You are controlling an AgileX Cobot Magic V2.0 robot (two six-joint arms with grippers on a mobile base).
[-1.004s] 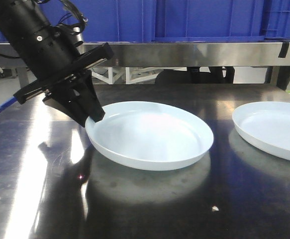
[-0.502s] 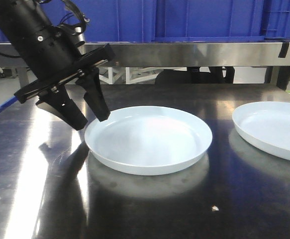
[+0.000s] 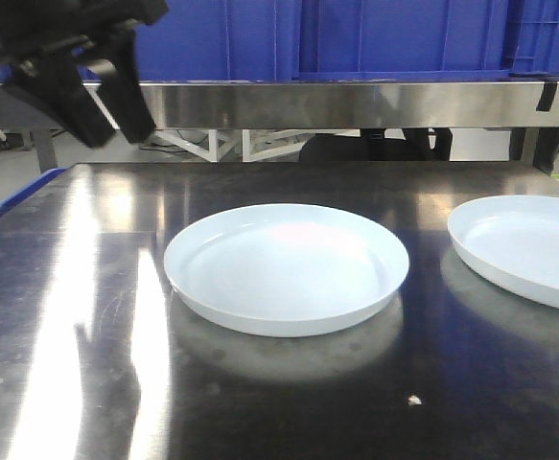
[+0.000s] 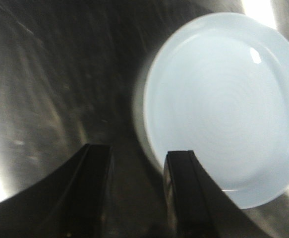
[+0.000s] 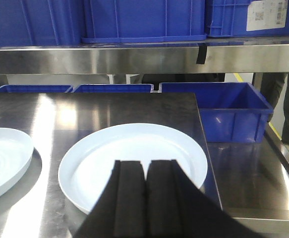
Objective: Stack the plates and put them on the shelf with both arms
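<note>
The plates (image 3: 287, 268), in the front view, lie apart on the steel tabletop (image 3: 260, 402), unstacked, so both the stacking and the move to the shelf (image 3: 356, 103) look left to do. The left plate (image 3: 260, 287) sits flat. The right plate (image 3: 528, 249) lies well to its right, clear of it and cut by the frame edge. The left gripper (image 3: 99, 96) hangs above and left of the left plate, jaws spread and empty. Behind the left plate runs the shelf's front rail, and blue crates (image 3: 356, 38) fill the tier above it, which may leave little room there

In the left wrist view the left gripper (image 4: 140, 193) is spread and empty over bare tabletop (image 4: 45, 99), with the left plate (image 4: 223, 104) to its right. Blur hides how near they are

In the right wrist view the right gripper (image 5: 144, 198) has its fingers pressed together on nothing and covers the near rim of the right plate (image 5: 134, 144); its height above cannot be told. The left plate (image 5: 0, 158) lies beside that one, not touching. A blue crate (image 5: 233, 114) stands lower, far right of the left plate, past the tabletop (image 5: 85, 106) edge
</note>
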